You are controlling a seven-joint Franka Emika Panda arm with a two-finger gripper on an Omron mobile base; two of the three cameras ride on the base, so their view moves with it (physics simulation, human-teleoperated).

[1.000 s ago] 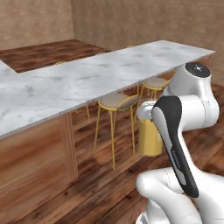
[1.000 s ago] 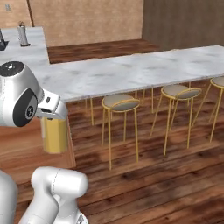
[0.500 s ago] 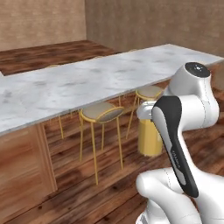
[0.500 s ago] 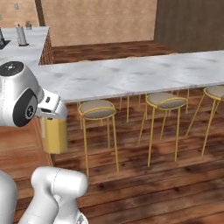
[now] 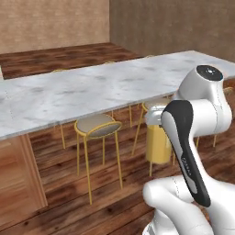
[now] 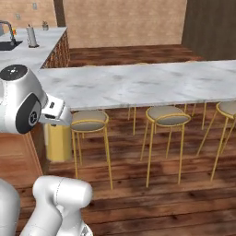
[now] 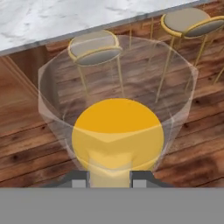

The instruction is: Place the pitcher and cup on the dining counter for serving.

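Left base view: the white arm rises at lower right, and the pitcher (image 5: 158, 144), amber-yellow, hangs upright just behind its forearm, above the wooden floor (image 5: 105, 193) and touching nothing below. The pincer itself is hidden behind the arm here, so its jaws cannot be judged from this side. The dining tabletop (image 5: 92, 94), a long marble slab, runs across the middle of the picture, higher than the pitcher and well apart from it. A stool (image 5: 97, 127) with a yellow frame and grey seat stands under the slab's near edge, left of the pitcher.

Right base view: the pitcher (image 6: 58, 142) hangs below the arm's white wrist at left, clear of the floor, just beside the nearest stool (image 6: 88, 120). Two more stools (image 6: 167, 116) stand further right along the dining tabletop (image 6: 138, 83). At upper left, a second marble counter (image 6: 27, 53) carries a paper-towel roll (image 6: 31, 36) beside a sink (image 6: 6, 44).

Hand view: the pincer (image 7: 109, 178) is narrowed on the pitcher (image 7: 117, 131), a dark fingertip (image 7: 78, 179) on each side of its handle. The camera looks down into the clear flared vessel onto the round orange liquid. Beyond its rim lie the tabletop's edge (image 7: 65, 22), two stool seats and floor planks.
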